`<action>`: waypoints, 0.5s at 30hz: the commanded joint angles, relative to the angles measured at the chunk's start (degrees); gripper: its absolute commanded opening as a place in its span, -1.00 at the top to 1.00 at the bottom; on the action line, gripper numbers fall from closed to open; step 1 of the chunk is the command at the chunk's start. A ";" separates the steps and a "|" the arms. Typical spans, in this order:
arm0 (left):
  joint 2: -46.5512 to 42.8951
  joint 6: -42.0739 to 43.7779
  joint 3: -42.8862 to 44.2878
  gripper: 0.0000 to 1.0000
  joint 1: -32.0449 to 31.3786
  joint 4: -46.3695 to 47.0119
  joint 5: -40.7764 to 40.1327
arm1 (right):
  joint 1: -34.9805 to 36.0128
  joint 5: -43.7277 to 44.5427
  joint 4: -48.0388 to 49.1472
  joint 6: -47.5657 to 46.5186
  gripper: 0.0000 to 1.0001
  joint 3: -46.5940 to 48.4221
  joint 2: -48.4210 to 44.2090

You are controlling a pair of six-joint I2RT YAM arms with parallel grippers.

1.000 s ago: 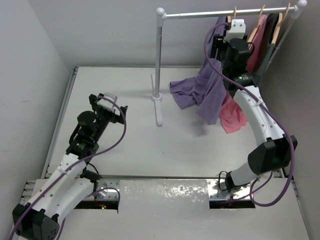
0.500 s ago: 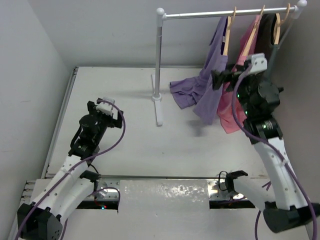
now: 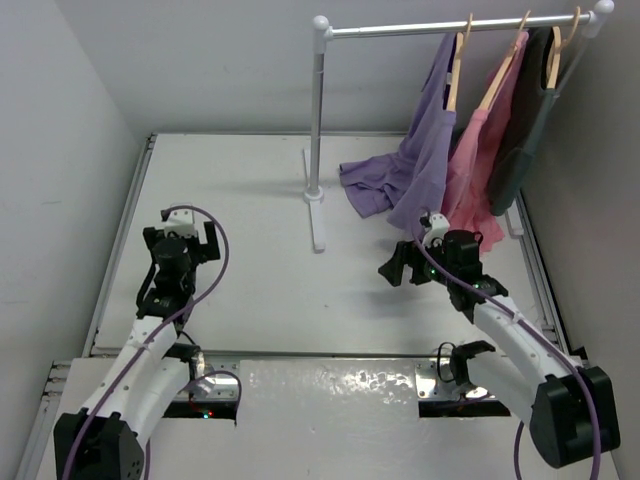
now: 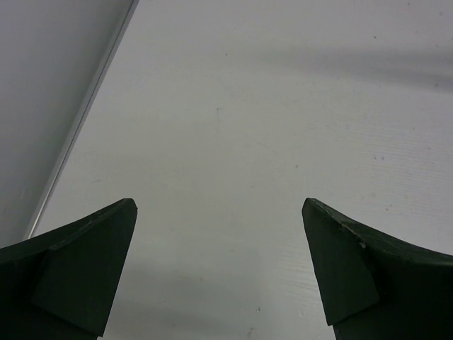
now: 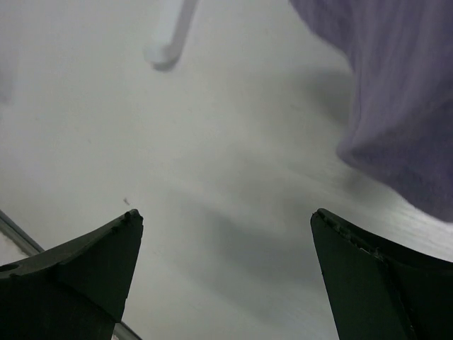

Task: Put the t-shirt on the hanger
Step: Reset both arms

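Note:
The lavender t-shirt (image 3: 425,150) hangs from the tan wooden hanger (image 3: 455,65) on the rail, and its lower part trails onto the table at the left. In the right wrist view a fold of the t-shirt (image 5: 396,92) fills the upper right. My right gripper (image 3: 393,265) is open and empty, low over the table just below the shirt's hem; its jaws stand wide in the right wrist view (image 5: 226,219). My left gripper (image 3: 180,238) is open and empty at the table's left, with only bare table between its fingers (image 4: 219,205).
A white rail stand (image 3: 316,110) rises at the back, its foot (image 3: 318,225) running toward the middle of the table. A pink garment (image 3: 478,160) and a dark grey garment (image 3: 530,110) hang on their own hangers right of the t-shirt. A wall runs along the left.
My right arm has let go and dropped from the rail down to the table in front of the shirt, its jaws opening wide. My left arm has pulled back toward its base.

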 commanded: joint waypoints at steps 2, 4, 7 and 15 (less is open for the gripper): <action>-1.05 -2.99 -0.78 -1.00 1.78 1.81 1.66 | 0.19 3.55 2.62 -0.40 -0.98 -1.36 2.34; -1.23 -3.60 -0.96 -1.00 2.05 1.90 2.02 | 0.28 4.78 2.27 -1.36 -0.98 -1.63 3.75; -1.23 -4.13 -1.22 -1.00 2.92 2.25 1.58 | 0.28 9.78 0.17 -1.37 -0.98 -1.63 6.22; -2.02 -3.17 -0.96 -1.00 3.36 2.42 1.49 | 0.28 17.26 3.49 0.21 -0.98 -4.87 5.17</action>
